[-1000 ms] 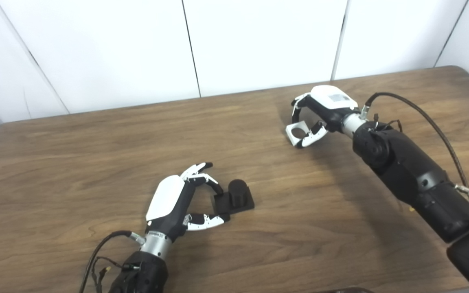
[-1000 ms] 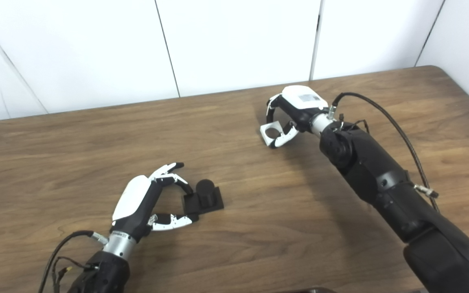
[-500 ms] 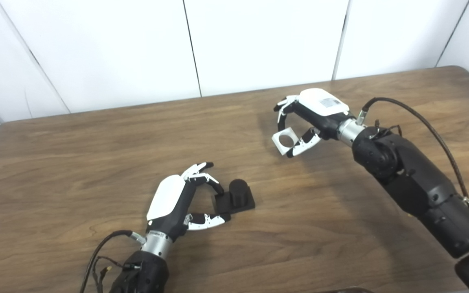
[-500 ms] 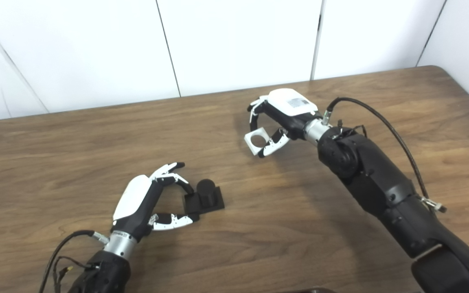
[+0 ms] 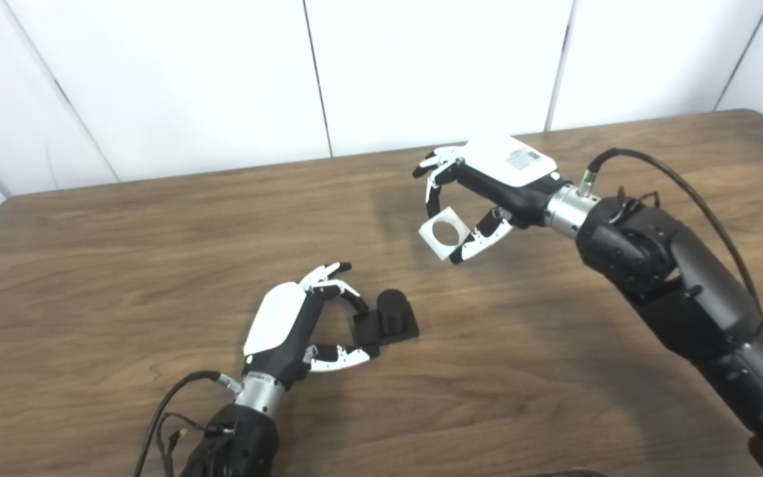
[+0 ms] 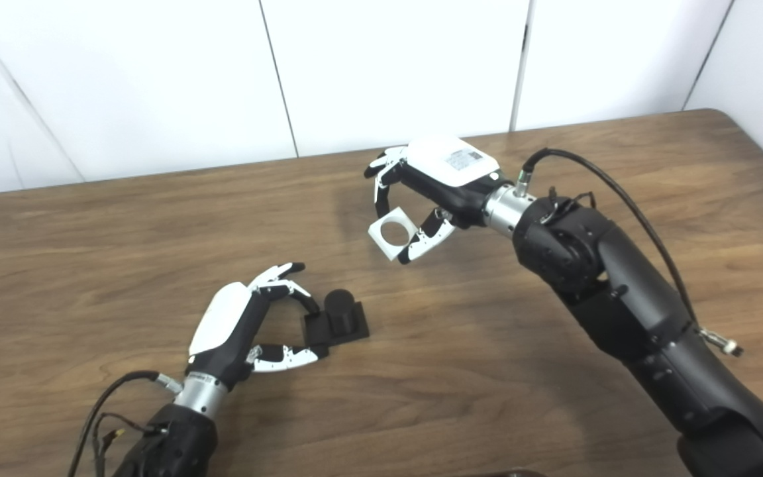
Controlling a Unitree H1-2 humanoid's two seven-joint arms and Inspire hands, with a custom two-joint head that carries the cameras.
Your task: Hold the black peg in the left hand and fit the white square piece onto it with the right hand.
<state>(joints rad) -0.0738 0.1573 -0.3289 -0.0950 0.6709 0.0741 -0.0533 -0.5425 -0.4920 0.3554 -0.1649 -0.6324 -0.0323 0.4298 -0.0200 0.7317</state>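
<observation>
One black peg [image 5: 387, 317], one white square piece [image 5: 444, 232], two hands. Peg stands upright on square black base, flat on table [image 5: 123, 265], near front centre. Left hand [image 5: 289, 324] grips base's left edge, fingers [image 5: 335, 289] closed on it from above, thumb below. Right hand [image 5: 487, 192] holds white piece lifted off table, pinched between fingers and thumb, round hole facing camera; piece up-right of peg, well apart. Bare wood between them and all around; table edges far off.

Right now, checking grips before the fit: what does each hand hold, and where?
Right hand: white square piece, pinched at its edges. Left hand: black peg, by its base's left edge.
</observation>
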